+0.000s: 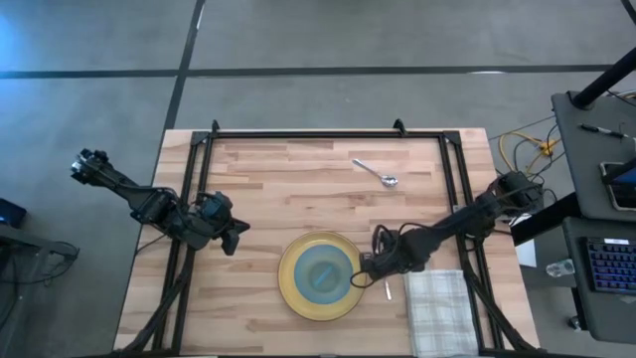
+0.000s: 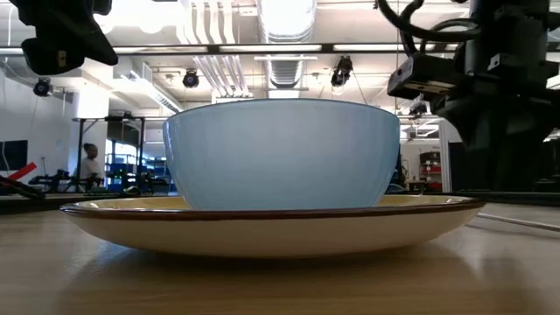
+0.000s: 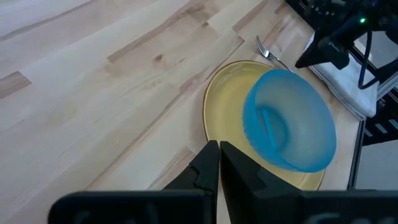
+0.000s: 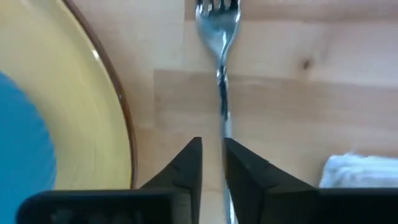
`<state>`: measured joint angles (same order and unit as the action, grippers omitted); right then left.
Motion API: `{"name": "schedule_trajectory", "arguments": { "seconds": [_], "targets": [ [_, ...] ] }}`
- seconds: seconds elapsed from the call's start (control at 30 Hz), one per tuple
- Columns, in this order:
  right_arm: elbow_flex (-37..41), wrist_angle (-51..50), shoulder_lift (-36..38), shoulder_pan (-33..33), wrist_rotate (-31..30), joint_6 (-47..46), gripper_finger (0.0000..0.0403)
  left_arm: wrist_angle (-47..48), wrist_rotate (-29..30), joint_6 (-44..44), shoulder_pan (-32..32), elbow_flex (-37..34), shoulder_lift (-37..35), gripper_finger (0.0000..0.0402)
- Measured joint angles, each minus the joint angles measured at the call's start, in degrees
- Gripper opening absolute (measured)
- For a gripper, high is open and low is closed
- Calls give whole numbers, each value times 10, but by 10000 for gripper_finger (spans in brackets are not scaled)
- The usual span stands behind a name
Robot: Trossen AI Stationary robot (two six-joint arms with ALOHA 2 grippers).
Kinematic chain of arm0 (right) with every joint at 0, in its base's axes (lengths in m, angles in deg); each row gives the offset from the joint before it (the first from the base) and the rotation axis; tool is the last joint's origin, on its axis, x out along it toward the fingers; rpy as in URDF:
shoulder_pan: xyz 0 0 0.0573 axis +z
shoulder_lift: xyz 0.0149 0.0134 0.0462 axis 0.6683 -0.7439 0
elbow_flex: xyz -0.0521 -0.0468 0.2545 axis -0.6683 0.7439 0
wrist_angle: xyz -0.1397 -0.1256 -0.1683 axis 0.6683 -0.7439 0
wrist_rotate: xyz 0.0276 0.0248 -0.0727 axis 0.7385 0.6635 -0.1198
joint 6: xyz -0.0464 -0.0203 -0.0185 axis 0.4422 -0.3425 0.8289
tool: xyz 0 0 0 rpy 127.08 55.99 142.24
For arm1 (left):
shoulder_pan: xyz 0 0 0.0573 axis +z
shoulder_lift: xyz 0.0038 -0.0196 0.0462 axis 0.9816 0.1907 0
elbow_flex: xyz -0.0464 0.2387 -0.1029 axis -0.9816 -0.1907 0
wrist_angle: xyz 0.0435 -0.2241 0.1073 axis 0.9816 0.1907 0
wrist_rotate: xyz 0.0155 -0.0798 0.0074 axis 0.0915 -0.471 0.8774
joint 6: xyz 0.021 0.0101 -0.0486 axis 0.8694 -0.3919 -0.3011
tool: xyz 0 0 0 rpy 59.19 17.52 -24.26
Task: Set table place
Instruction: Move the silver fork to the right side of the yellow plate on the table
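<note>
The yellow plate (image 1: 294, 288) lies on the table (image 1: 298, 179) with the blue bowl (image 1: 320, 272) standing in it. The fork (image 4: 219, 74) lies flat on the wood between the plate and the checked napkin (image 1: 440, 310), tines toward the far edge. My right gripper (image 4: 213, 149) points down over the fork's handle, narrowly open, with the handle running through the gap close to one finger. The spoon (image 1: 377, 174) lies apart near the far edge. My left gripper (image 3: 219, 152) hovers shut to the left of the plate. My right gripper stands over the fork's handle (image 4: 224, 124) from above, one finger on either side, and the gap is wider than the handle. The fork rests on the table. Whether a finger touches the handle, I cannot tell.
Black frame rails (image 1: 328, 133) run along the table's far edge and down both sides. Bare wood spreads between the plate and the far edge. In the low view the bowl (image 2: 282, 153) and plate (image 2: 271, 223) fill the foreground. A desk with a keyboard (image 1: 606, 264) stands right of the table.
</note>
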<state>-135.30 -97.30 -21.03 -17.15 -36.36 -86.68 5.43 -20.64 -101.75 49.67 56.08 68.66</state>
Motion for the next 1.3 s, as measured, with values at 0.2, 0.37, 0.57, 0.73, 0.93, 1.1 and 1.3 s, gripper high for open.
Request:
{"name": "schedule_trajectory", "arguments": {
  "seconds": [0.2, 0.37, 0.57, 0.73, 0.93, 1.1, 1.3],
  "targets": [
    [5, -5, 0, -8, -1, 23, 97, 0, 0, 0, 1, 0, 0, 0],
    [16, -5, 0, -11, -2, 24, 95, 0, 0, -1, 1, 0, 0, 0],
    [30, 13, 0, -15, -3, 27, 73, 0, 0, -1, 1, 0, 0, 0],
    [34, 44, 0, -16, -11, 27, 59, 0, 0, -2, 1, 0, 0, 0],
    [44, 42, 0, -16, -16, 22, 70, 0, 0, -2, 1, 0, 0, 0],
    [44, 47, 0, -16, -16, 25, 84, 0, 0, -2, 1, 0, 0, 0],
    [51, 67, 0, -16, -16, 30, 74, 0, 0, -1, 3, 0, 0, 0]
  ]
}}
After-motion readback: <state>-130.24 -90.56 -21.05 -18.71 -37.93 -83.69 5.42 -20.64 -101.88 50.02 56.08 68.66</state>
